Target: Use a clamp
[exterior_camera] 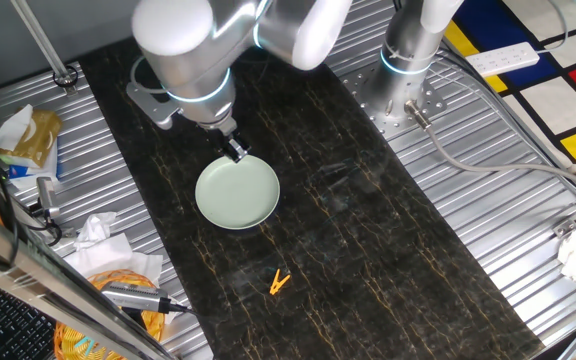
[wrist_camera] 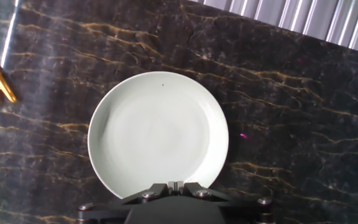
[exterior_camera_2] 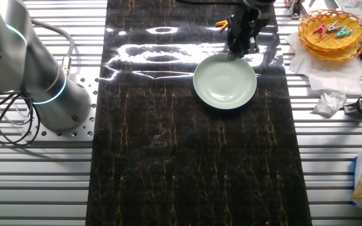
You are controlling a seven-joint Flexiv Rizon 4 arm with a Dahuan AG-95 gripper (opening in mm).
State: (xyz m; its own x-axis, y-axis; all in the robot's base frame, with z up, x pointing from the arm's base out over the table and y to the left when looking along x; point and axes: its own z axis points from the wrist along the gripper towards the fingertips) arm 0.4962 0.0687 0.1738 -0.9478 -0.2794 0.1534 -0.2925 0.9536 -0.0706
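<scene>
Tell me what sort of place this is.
Probably a robotics lab bench, not a kitchen: a ribbed metal table with a dark marble-look mat, the arm's base bolted onto it, and only a plate and an orange clamp laid out.

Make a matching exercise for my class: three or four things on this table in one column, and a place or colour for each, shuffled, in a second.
Things:
1. clamp
2. plate
3. gripper
4. wicker basket

Descriptions:
A. pale green, nothing on it
B. off the dark mat, holding coloured clips
C. orange, lying alone on the dark mat
D. hanging over the plate's rim

Pairs: 1-C, 2-A, 3-D, 4-B
</scene>
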